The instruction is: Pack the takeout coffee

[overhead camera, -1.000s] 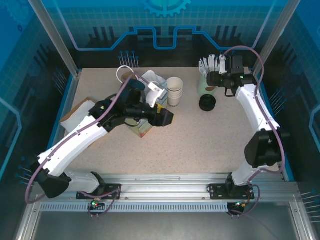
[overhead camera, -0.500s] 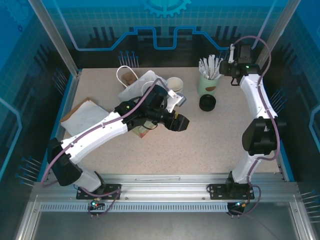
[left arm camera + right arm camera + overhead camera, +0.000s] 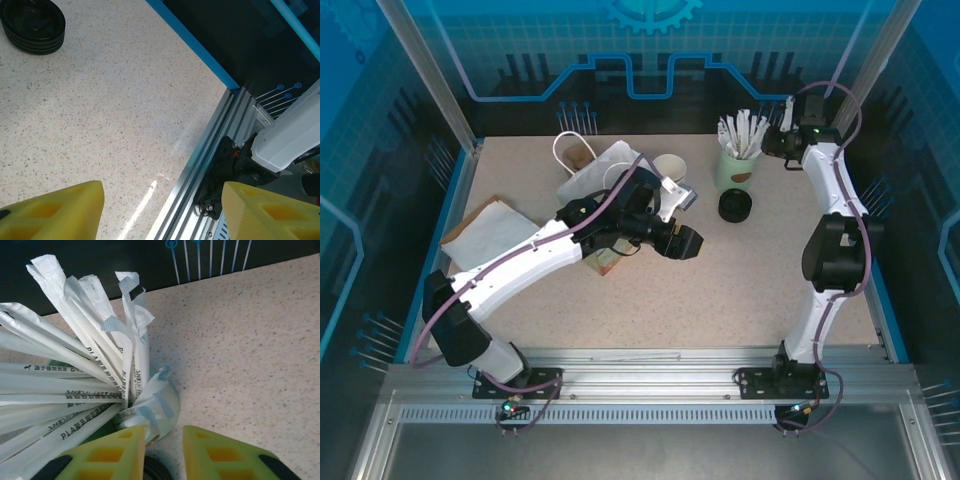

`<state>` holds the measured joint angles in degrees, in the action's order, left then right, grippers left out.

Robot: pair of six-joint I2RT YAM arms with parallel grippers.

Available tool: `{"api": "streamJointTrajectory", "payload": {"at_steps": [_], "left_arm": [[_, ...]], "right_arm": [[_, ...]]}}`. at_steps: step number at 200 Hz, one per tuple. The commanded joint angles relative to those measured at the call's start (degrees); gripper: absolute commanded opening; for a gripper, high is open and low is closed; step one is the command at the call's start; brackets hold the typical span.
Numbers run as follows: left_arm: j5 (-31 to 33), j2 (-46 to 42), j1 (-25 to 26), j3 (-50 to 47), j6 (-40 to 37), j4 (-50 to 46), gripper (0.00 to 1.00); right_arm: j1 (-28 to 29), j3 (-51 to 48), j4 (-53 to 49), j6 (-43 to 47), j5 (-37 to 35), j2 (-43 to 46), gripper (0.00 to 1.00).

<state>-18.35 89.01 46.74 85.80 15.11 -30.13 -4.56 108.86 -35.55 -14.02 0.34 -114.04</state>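
Speckled counter (image 3: 750, 290): my left claw (image 3: 690, 244), open and empty, sits right of the paper bag (image 3: 595, 178); the takeout coffee (image 3: 604, 262), apparently half-hidden under that nearer arm, stands before the bag. Right claw (image 3: 164, 440) nearly closed, empty.

Wears white shells over black joints on left arm (image 3: 520, 265) and right arm (image 3: 832, 190). Trails purple cables (image 3: 820, 84) along both. Ends in yellow, hollow-celled fingers (image 3: 50, 210) on left gripper (image 3: 162, 200) and right gripper (image 3: 164, 440).
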Motion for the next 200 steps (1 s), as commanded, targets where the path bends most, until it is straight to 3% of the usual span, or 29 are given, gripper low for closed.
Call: {"api": "streamJointTrajectory", "payload": {"at_steps": [1,121,200], "left_arm": [[-1.43,0.83,0.49,2.15,0.27,-0.32,0.65],[-1.77,1.32,0.55,1.59,0.18,-0.81,0.65],[0.15,0.09,0.57,0.61,0.00,-0.03,0.64]], "right_arm": [[-0.61,2.65,-0.22,-1.01,2.77,-1.17,0.24],[-0.54,4.78,-0.49,-1.21,5.39,-2.32,0.05],[-0.54,1.43,-0.59,-0.31,6.74,7.04,0.06]]}}
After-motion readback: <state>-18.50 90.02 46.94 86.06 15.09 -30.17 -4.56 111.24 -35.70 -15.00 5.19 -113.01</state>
